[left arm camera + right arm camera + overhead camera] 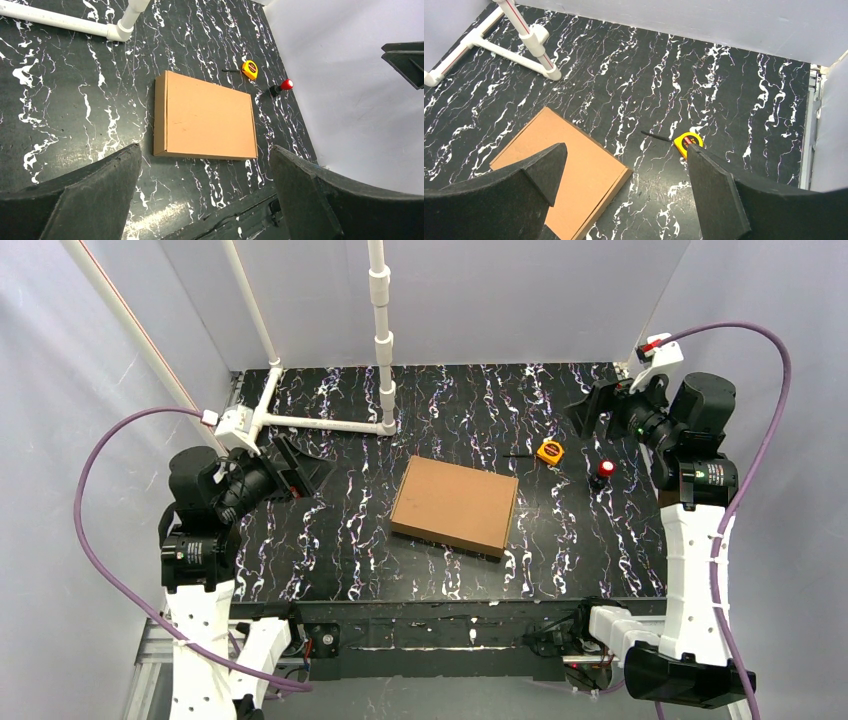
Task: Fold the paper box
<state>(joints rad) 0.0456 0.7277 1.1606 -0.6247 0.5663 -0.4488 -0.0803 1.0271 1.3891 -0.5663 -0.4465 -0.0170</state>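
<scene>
A small orange tape measure (549, 451) and a red-topped thing (605, 469) sit toward the black table's (330, 540) right edge, white pipes (383, 350) near its far-left corner.

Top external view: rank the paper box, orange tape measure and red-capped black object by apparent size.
1. paper box: by far the largest.
2-3. orange tape measure and red-capped black object: both small and look about alike from above, so I won't rank them.

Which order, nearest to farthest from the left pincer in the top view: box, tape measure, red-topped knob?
1. Box, in the middle, closest to the left pincer.
2. Tape measure, just past the box's far right corner.
3. Red-topped knob, further right still.
</scene>
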